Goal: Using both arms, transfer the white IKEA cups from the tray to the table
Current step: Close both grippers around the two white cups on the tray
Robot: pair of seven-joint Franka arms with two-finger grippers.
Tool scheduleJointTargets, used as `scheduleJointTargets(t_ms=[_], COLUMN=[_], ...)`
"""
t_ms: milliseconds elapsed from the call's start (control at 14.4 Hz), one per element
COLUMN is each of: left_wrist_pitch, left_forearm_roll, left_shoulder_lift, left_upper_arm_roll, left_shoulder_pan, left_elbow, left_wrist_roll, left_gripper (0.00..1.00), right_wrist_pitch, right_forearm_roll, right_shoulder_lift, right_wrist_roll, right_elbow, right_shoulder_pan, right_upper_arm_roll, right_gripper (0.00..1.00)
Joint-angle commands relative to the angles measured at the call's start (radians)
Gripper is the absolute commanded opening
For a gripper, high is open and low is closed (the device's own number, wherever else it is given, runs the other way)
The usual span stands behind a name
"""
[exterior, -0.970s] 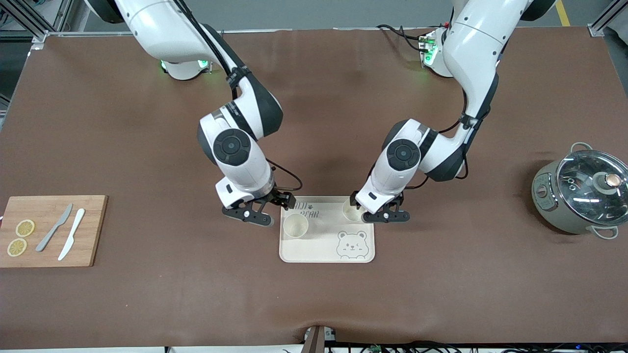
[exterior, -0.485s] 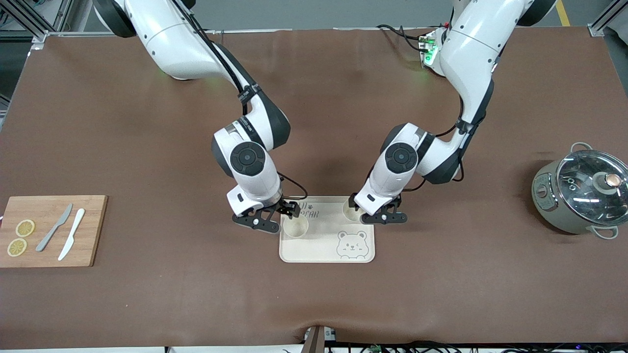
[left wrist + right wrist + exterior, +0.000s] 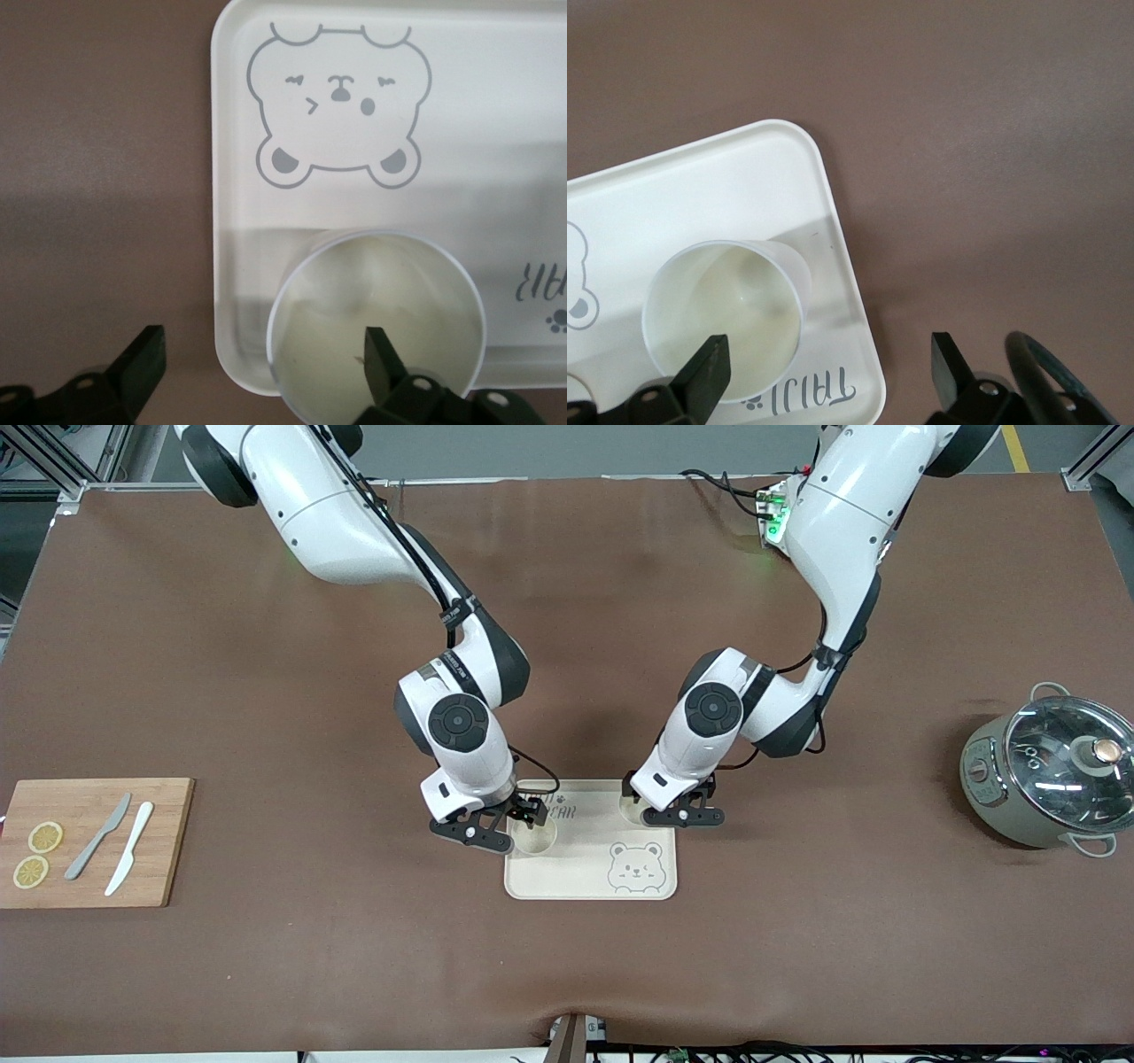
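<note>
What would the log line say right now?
left gripper: open, straddling first cup wall | right gripper: open, at second cup rim | tray: holds both cups | lifted: none

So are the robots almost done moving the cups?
Not yet. Both small cream-white cups sit on the cream bear-face tray. The left gripper and right gripper straddle a cup rim each, fingers open. Gripping, lifting and placing on the brown table remain.
</note>
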State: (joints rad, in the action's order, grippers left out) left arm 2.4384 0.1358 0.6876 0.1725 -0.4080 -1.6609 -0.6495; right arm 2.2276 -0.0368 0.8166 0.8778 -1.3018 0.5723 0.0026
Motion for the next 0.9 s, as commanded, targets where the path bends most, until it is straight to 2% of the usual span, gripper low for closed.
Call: scheduleJointTargets(t_ms=[0, 554, 693, 762, 832], left_wrist_pitch=[0.005, 0.005, -0.024, -0.042, -0.056], left_forearm_roll=[0.033, 0.033, 0.034, 0.036, 0.036], left_shoulder_lift=[0.01, -0.002, -0.061, -0.1, -0.13], left_upper_arm_roll=[-0.002, -0.005, -0.004, -0.001, -0.001], left_shoulder_pan=[-0.006, 0.008, 0.043, 0.055, 0.07], left_elbow=[0.018, 0.016, -0.019, -0.048, -0.075], left_wrist_roll=[-0.065, -0.056, -0.018, 0.011, 0.037], left_gripper=[0.0, 0.0, 0.0, 0.0, 0.0], right_wrist_pitch=[0.021, 0.093, 0.096, 0.098, 0.098], right_forearm_roll=[-0.018, -0.02, -0.017, -0.015, -0.015], right_shoulder_lift=[0.032, 0.078, 0.079, 0.079, 0.079], right_wrist_roll=[0.035, 0.067, 0.067, 0.067, 0.067], right_elbow=[0.032, 0.032, 0.032, 0.032, 0.032], right_shoulder_pan=[0.014, 0.027, 0.027, 0.027, 0.026], right_upper_arm_roll=[-0.01, -0.01, -0.01, -0.009, -0.009], right_gripper=[1.0, 1.0, 1.0, 0.8, 0.55])
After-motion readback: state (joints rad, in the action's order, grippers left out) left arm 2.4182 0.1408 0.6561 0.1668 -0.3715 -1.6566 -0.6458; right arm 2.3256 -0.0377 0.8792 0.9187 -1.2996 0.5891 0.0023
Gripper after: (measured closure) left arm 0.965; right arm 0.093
